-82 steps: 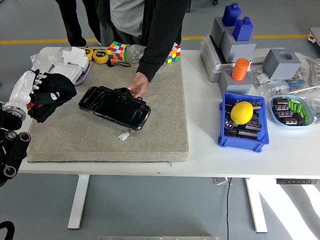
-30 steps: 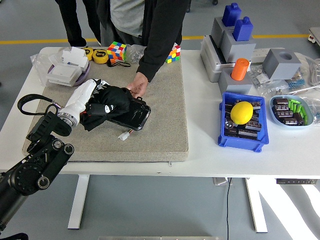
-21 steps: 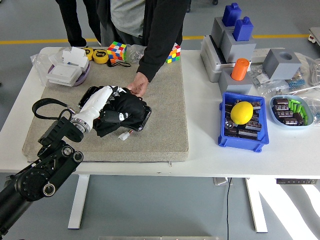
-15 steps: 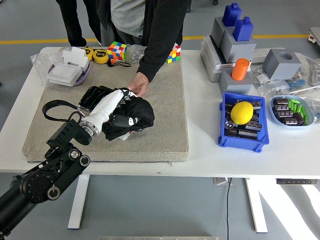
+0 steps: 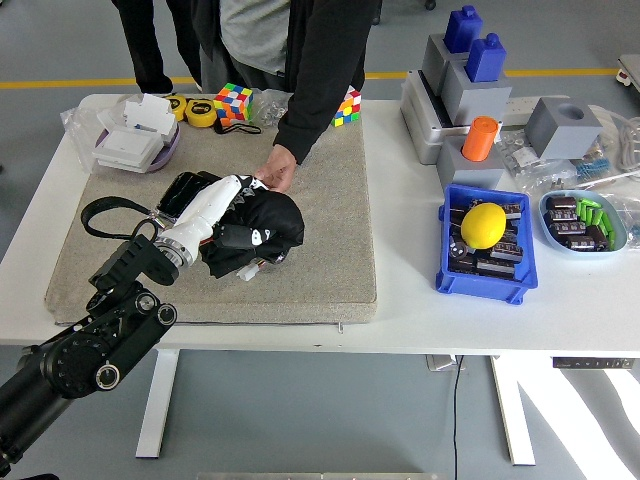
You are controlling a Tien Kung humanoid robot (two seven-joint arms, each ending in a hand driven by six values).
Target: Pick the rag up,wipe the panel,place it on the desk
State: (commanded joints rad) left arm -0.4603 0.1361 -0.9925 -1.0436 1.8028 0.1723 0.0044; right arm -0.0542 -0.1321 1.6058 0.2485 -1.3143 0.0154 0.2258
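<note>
One robot hand, the left hand (image 5: 222, 203), shows left of centre in the head view, fingers clutching the black rag (image 5: 258, 232) pressed onto the black panel (image 5: 186, 192) on the grey mat (image 5: 330, 230). Just above it, a person's hand (image 5: 278, 168) rests on the panel's upper edge.

Black arm (image 5: 90, 345), white left hand (image 5: 208, 212)

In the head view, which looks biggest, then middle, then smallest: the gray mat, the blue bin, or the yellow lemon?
1. The gray mat looks biggest; it covers much of the table's left half.
2. The blue bin comes next.
3. The yellow lemon looks smallest; it sits inside the bin.
</note>
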